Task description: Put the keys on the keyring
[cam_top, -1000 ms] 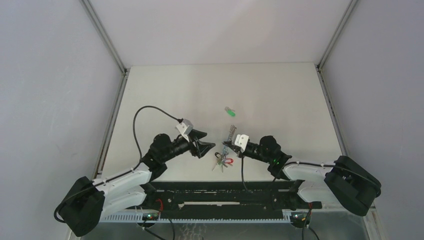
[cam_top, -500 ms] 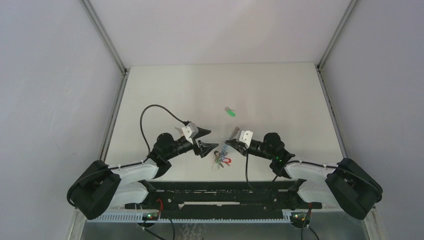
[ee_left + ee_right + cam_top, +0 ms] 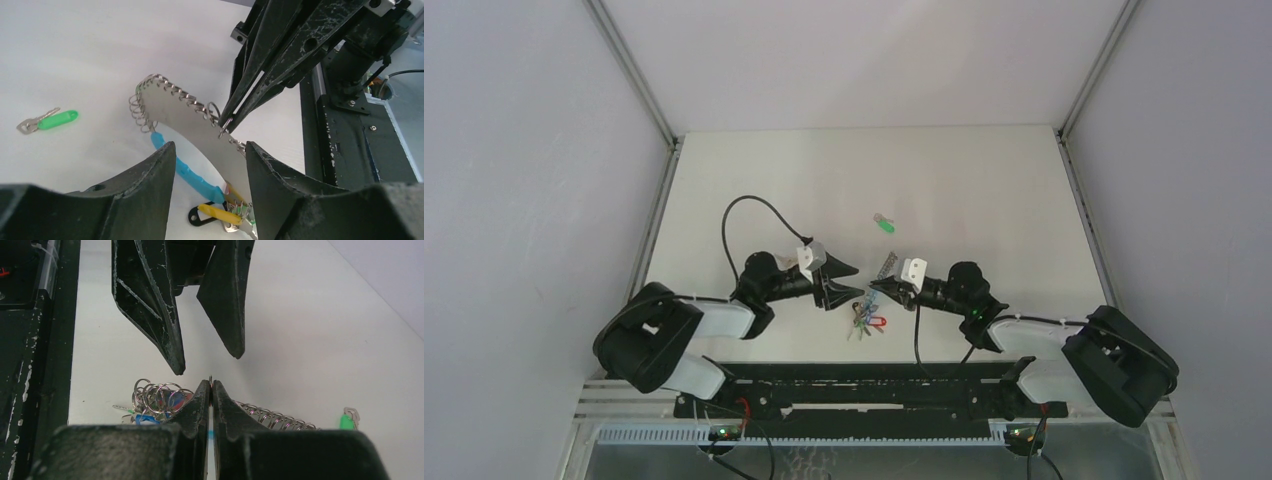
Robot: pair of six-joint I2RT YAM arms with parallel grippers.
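Left gripper [image 3: 858, 282], fingers wide, has closed in on the keyring [image 3: 180, 112], held in the tight-shut fingers of the right gripper [image 3: 873, 285]; green key [image 3: 885, 226] waits unthreaded at 12 o'clock.

the top camera is looking down from above and behind, taking in the whole table [image 3: 754, 180]. each wrist camera is sitting low and close: left facing the right gripper [image 3: 223, 131], right facing the left gripper [image 3: 209, 364]. all are sharing the keyring [image 3: 190, 117].
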